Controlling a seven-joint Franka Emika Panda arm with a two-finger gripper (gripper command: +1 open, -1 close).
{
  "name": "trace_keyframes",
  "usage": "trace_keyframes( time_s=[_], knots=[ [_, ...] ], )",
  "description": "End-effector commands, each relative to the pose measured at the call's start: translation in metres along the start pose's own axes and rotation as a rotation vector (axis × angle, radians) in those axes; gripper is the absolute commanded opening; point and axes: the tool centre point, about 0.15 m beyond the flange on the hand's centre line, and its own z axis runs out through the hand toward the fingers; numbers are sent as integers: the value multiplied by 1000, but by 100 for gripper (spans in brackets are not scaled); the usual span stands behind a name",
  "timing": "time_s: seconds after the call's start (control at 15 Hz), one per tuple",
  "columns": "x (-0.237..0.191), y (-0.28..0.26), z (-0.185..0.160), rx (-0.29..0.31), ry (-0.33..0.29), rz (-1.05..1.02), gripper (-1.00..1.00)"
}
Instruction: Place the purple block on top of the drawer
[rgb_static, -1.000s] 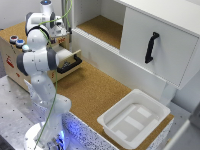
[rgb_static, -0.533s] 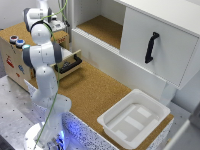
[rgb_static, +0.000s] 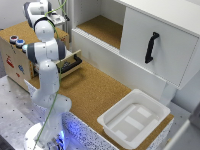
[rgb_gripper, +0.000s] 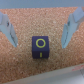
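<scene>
My fingers (rgb_gripper: 39, 31) are spread wide with nothing in them, one on each side of the purple block (rgb_gripper: 40, 47), which sits free on cork, presumably the cork top above the drawer (rgb_static: 70, 62), so I judge it delivered.

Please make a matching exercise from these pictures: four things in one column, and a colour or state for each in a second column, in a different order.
Things:
1. block
2. tub
3. drawer
4. gripper

States:
A. white
B. pulled out
C. purple, on cork
D. open, fingers on either side of the block

Pairs: 1-C, 2-A, 3-B, 4-D
</scene>
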Motion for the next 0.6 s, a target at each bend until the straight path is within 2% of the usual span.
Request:
trace_keyframes(
  time_s=[0.0,0.53],
  knots=[
    [-38,-12,-10,2,21,88,100],
    [-114,-29,19,75,111,280,100]
  ],
)
